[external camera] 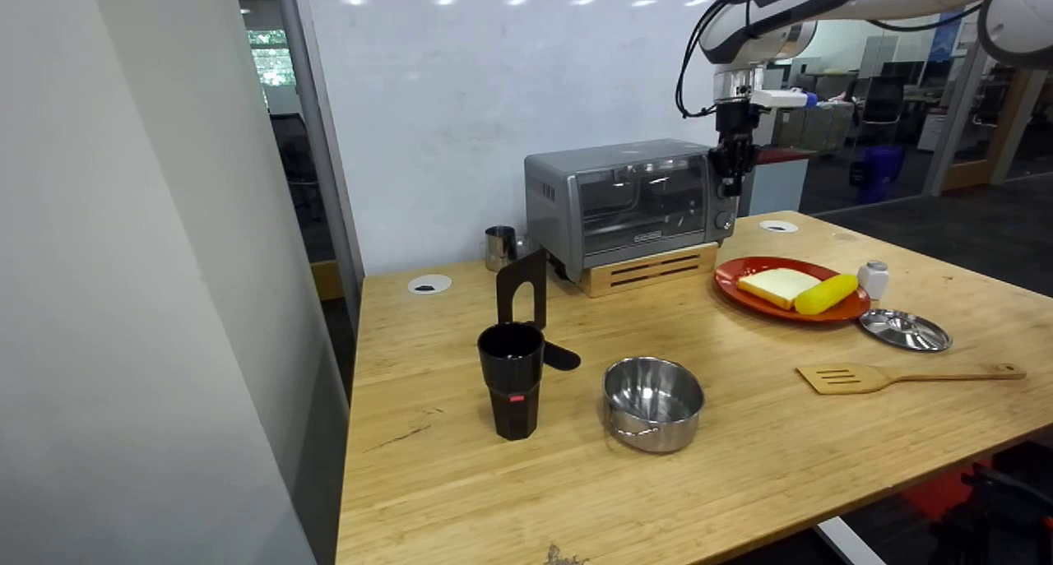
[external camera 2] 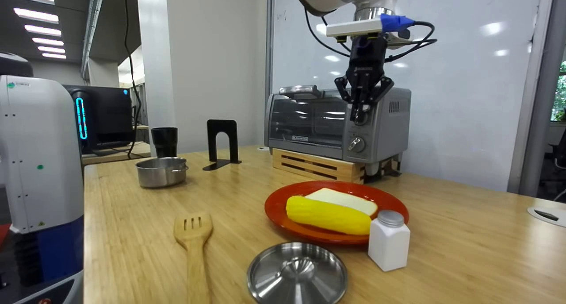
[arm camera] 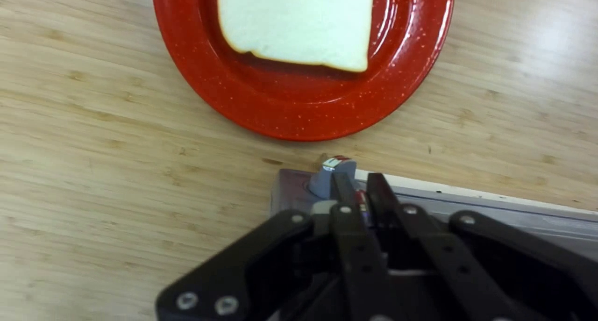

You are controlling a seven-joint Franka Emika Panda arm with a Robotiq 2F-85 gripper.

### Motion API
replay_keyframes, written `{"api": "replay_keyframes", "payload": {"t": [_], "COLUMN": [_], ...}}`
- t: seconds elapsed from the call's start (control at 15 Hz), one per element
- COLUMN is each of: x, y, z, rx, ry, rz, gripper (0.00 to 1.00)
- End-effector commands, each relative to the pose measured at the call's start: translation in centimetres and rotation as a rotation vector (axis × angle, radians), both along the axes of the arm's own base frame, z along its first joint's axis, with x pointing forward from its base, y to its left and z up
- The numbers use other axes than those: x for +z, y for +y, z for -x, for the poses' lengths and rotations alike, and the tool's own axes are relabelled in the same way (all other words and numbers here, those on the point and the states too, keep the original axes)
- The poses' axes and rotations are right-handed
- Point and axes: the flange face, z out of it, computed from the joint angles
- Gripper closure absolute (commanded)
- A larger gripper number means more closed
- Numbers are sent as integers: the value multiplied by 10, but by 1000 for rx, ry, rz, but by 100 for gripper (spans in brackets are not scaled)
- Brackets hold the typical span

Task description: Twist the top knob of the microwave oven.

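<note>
Hiding part of upper knob (external camera 2: 362,118), hand (arm camera: 359,178) nearly closed; cannot tell if gripping.

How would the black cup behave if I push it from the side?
The black cup would probably tip easily, since it stands tall and narrows toward its base. Its smooth, slightly glossy surface may be slippery. It seems stiff, judging by its crisp, faceted lower part.
</note>
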Motion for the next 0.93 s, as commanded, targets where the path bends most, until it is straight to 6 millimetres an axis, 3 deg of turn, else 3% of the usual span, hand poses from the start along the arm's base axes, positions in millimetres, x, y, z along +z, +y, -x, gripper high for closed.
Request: {"api": "replay_keyframes", "payload": {"t": [0.0,0.73,0.8,0.87], "x": [-2,-18,-18,-18], "y": [18,70,75,81], "z": [1,-17,-17,-17], "rx": [51,172,195,213], "ry": [145,374,395,415], "rz": [102,463,480,497], "gripper": [97,97,62,61]}}
